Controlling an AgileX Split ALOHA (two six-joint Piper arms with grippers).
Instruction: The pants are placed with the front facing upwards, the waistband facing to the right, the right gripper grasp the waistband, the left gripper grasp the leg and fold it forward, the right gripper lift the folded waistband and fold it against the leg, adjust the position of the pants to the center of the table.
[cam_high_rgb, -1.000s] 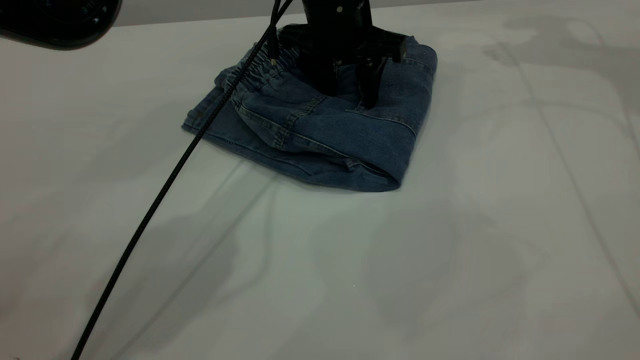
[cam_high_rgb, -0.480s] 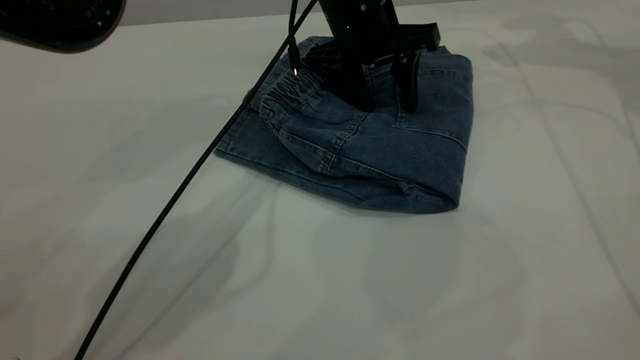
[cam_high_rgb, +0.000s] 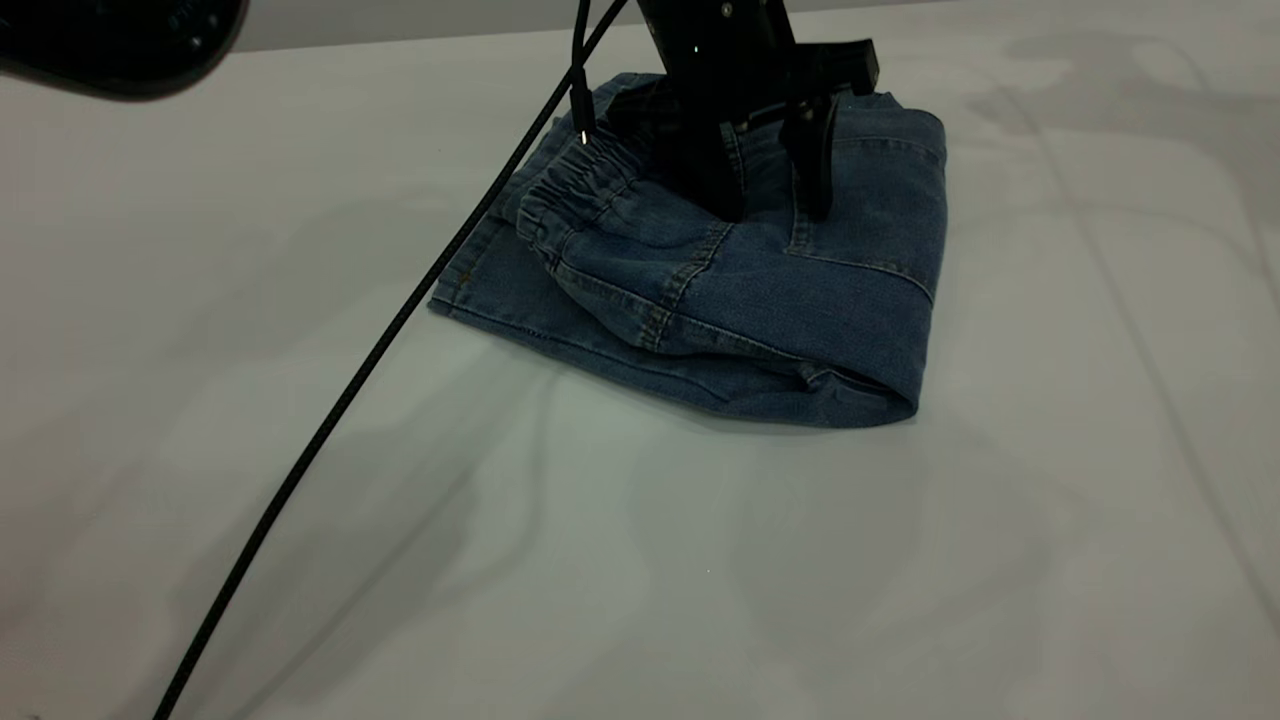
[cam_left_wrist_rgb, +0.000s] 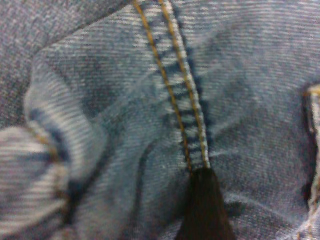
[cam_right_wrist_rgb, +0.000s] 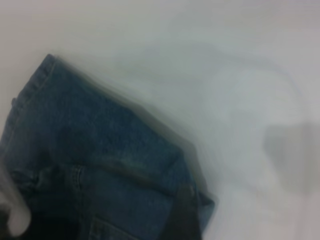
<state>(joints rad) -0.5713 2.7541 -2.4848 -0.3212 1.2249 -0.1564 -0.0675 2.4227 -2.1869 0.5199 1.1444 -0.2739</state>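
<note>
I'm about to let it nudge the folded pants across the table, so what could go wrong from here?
The left pincer is open, with only its fingertips apparently on the top layer of the pants; pushing may slide that layer and undo the fold. The waistband end already bulges loosely and could bunch further. The black cable hangs close by the pants' corner and might catch it.

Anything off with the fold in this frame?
Yes. The pants are folded askew: the waistband layer sits skewed, so the lower leg layer sticks out beneath at its left corner. The left tool, open, presses on top, and a black cable hangs across the table.
</note>
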